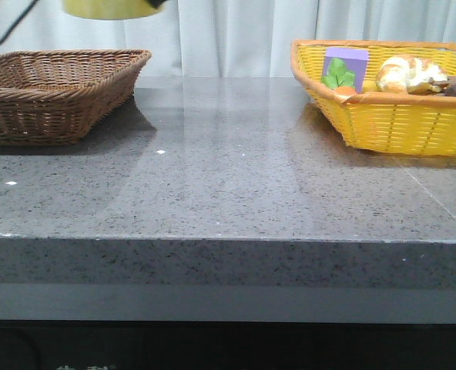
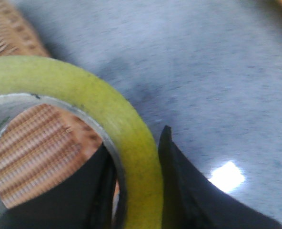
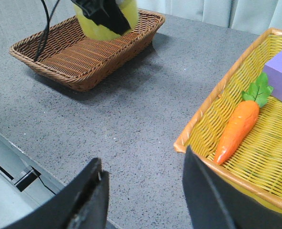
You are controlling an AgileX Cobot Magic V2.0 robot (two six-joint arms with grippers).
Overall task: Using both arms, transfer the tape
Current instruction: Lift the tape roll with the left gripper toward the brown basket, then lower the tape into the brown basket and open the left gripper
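Note:
The tape [image 2: 107, 109], a yellow roll with a white core, is clamped in my left gripper [image 2: 136, 162], one finger inside the core and one outside the wall. In the front view only its lower edge [image 1: 108, 8] shows at the top, held high above the brown basket [image 1: 55, 92]. In the right wrist view the tape [image 3: 107, 21] hangs over that brown basket [image 3: 84, 52] with the left gripper [image 3: 103, 12] on it. My right gripper [image 3: 143, 183] is open and empty, above the table beside the near corner of the yellow basket [image 3: 203, 129]. It is out of the front view.
The yellow basket [image 1: 390, 116] at the right holds a carrot [image 3: 236, 126], a purple block [image 3: 280, 74] and bread [image 1: 409, 73]. A grey stone table [image 1: 228, 177] lies between the baskets. A black cable [image 3: 45, 24] hangs by the brown basket. A white curtain hangs behind.

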